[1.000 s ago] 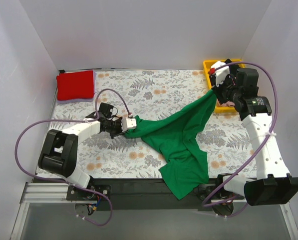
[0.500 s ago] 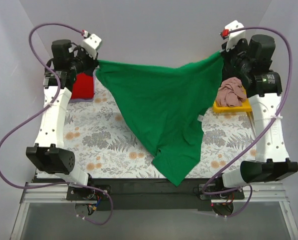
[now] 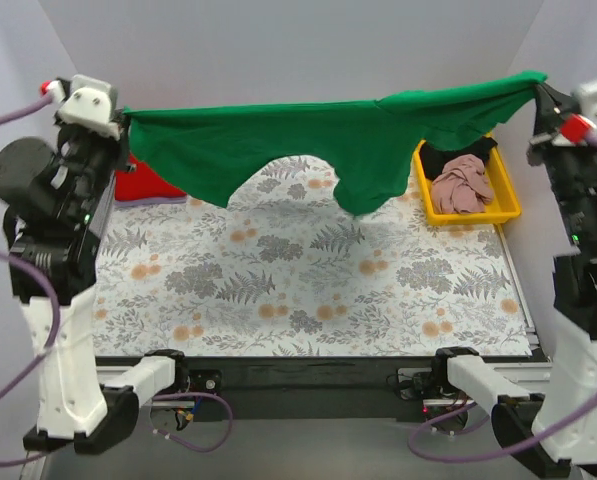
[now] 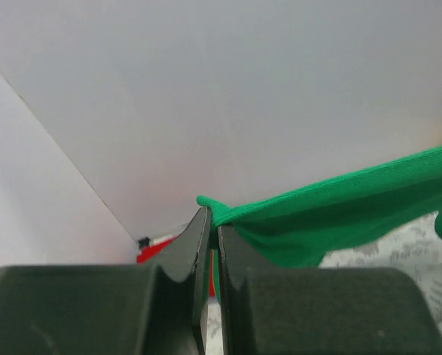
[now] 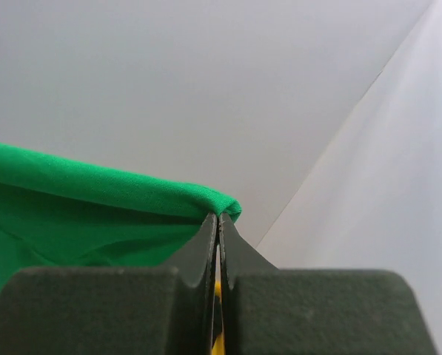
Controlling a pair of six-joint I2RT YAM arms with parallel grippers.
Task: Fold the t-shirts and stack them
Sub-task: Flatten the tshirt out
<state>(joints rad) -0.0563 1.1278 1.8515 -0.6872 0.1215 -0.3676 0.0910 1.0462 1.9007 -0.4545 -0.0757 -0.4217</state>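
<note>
Green t-shirt (image 3: 308, 140) is hanging in the air, stretched wide between both arms high over the table. Its top edge is running near taut from the far left to the far right. Its lower edge is sagging unevenly, with one bunched lobe dangling just left of the yellow tray (image 3: 508, 195). It looks clear of the floral cloth (image 3: 308, 290).

Left gripper (image 3: 124, 119) is clamping one end of the shirt and right gripper (image 3: 541, 90) is clamping the other. Both wrist views are showing the jaws pressed tight on just a thin lip of fabric.

Risks:
- The bite is sitting right at the cloth edge on both sides, so any extra pull apart or a quick swing is likely slipping a corner out and dropping that half.
- The shirt is hanging twisted and lopsided, not flat. Lowering it like this is probably giving a creased layout and a bad fold.
- The dangling lobe is close to the tray. A pass to the right is risking a snag on the rim or dragging the pink t-shirt (image 3: 461, 183) out.
- The left end is hanging over the folded red t-shirt (image 3: 143, 185), so coming down there is risking messing it up.
</note>
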